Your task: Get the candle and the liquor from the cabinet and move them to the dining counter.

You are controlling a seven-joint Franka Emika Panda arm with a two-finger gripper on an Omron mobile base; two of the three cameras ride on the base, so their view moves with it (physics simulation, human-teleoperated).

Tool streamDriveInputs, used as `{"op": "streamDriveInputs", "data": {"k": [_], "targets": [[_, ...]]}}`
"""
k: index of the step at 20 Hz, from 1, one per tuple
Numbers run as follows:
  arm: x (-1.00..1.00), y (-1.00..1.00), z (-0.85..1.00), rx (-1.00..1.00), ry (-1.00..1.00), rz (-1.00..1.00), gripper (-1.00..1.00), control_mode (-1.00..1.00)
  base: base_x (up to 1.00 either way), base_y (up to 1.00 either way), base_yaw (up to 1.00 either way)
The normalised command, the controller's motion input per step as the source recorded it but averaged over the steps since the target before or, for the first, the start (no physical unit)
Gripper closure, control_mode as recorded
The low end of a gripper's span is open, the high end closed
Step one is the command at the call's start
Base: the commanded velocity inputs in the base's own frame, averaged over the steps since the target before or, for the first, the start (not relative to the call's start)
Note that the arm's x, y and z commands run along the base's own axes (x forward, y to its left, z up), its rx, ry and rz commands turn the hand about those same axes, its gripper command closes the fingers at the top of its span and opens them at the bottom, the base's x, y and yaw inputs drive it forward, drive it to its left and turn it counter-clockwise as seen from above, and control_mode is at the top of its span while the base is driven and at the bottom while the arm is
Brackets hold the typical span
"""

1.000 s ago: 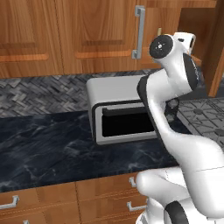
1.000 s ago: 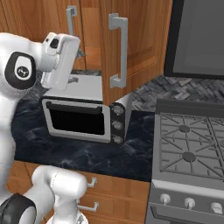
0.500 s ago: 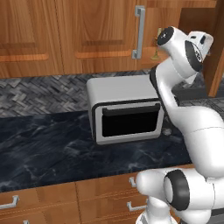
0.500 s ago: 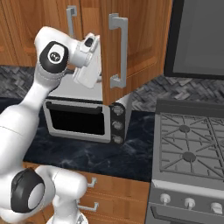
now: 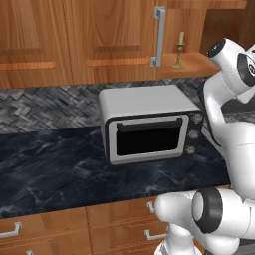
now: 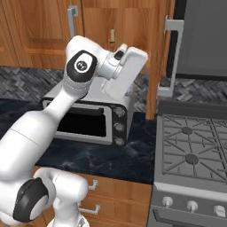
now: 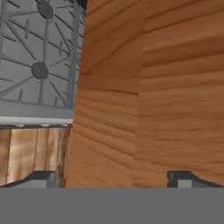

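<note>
Nearest to me stands the robot's white arm (image 6: 53,119), rising from the base and bending over the dark marble bench (image 5: 55,169). Below the bench edge run low wooden drawers (image 5: 45,234) with small metal pulls.

On the bench sits a grey toaster oven (image 5: 149,127) with a dark glass door and three knobs down its right side. To the right of it, in the right base view, is a steel stove (image 6: 195,150) with grey burner grates. Behind both runs a grey herringbone backsplash (image 5: 45,107).

The arm's wrist is raised above the oven, toward the wall cabinet (image 5: 99,40). The hand view looks close along reddish wood, with the stove grates off to one side, and the two dark fingertips (image 7: 41,178) stand far apart at the bottom with nothing between them: the jaws are released and empty.

Farther back, the cabinet's right door (image 6: 162,53) is swung open, its long grey bar handle (image 6: 175,53) facing outward; the left door is closed with its own bar handle (image 5: 159,36). On the open shelf behind it stands the candle (image 5: 179,50), a cream stick upright in a small brass holder, just right of the closed door's handle and well apart from the arm. I cannot make out the bottle.
</note>
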Motion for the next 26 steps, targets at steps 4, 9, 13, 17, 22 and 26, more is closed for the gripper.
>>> {"op": "streamDriveInputs", "data": {"k": [4, 9, 13, 17, 22, 26], "targets": [[-0.02, -1.0, -0.02, 0.0, 0.01, -0.18, -1.0, -1.0, 0.0, 0.0, 0.0], [-0.45, -0.34, -0.03, 0.01, -0.22, 0.01, -1.0, -1.0, 0.0, 0.0, 0.0], [-0.84, 0.76, -0.23, -0.01, -0.28, 0.14, -1.0, -1.0, 0.0, 0.0, 0.0], [-0.39, 1.0, -0.39, 0.0, -0.3, 0.04, -1.0, -1.0, 0.0, 0.0, 0.0], [-0.11, 1.0, -0.24, 0.05, -0.37, 0.0, -1.0, -1.0, 0.0, 0.0, 0.0], [0.11, 1.0, -0.01, 0.11, -0.29, 0.02, -1.0, -1.0, 0.0, 0.0, 0.0]]}}
